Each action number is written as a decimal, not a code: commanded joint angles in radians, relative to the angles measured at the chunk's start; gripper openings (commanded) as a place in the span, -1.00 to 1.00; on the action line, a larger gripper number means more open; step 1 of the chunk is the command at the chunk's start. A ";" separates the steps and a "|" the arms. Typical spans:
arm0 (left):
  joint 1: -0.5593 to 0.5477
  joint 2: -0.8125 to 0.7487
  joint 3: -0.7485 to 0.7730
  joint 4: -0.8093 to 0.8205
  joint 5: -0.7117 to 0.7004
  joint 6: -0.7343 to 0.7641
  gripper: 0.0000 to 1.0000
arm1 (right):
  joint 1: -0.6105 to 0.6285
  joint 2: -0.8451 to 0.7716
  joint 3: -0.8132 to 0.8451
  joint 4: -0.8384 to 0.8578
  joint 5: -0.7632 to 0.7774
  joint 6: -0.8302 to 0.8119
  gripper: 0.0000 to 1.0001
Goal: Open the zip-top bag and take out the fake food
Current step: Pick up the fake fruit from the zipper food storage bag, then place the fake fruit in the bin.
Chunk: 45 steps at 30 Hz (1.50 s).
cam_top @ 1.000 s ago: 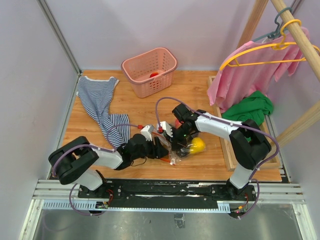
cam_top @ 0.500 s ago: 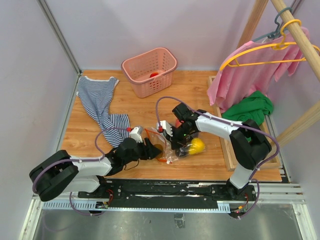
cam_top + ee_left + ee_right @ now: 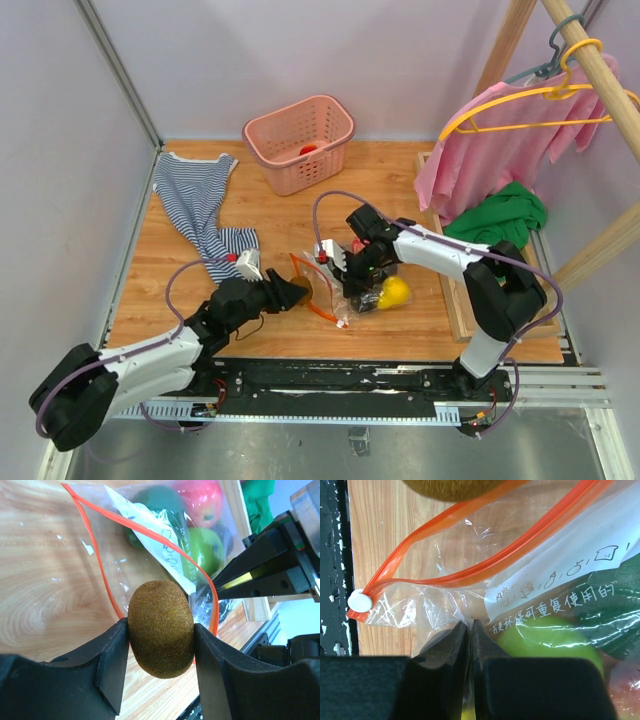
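The zip-top bag (image 3: 322, 283) lies mouth-open at the centre of the top view on the wooden table (image 3: 400, 180). Just left of its mouth, the left gripper (image 3: 287, 293) clamps a brown kiwi (image 3: 161, 627) between its fingers. The right gripper (image 3: 470, 630) pinches the bag's plastic, fingers pressed together. A red apple (image 3: 202, 500) and a green fruit (image 3: 202, 550) sit inside the bag.

Top view: the bag (image 3: 318, 285) lies mid-frame, basket (image 3: 300, 172) above, shirt (image 3: 195, 205) upper left; a kiwi (image 3: 161, 628) sits at its mouth (left wrist view).
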 commanded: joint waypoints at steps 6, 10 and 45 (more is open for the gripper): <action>0.143 -0.191 0.044 -0.127 0.107 0.051 -0.54 | -0.043 -0.084 0.015 -0.069 -0.075 -0.081 -0.26; 0.219 -0.201 0.105 -0.161 0.170 0.090 -0.53 | -0.048 -0.129 0.009 -0.110 -0.116 -0.141 0.14; 0.511 0.634 1.071 -0.099 0.285 0.483 -0.53 | -0.130 -0.315 0.100 -0.320 -0.099 -0.281 0.64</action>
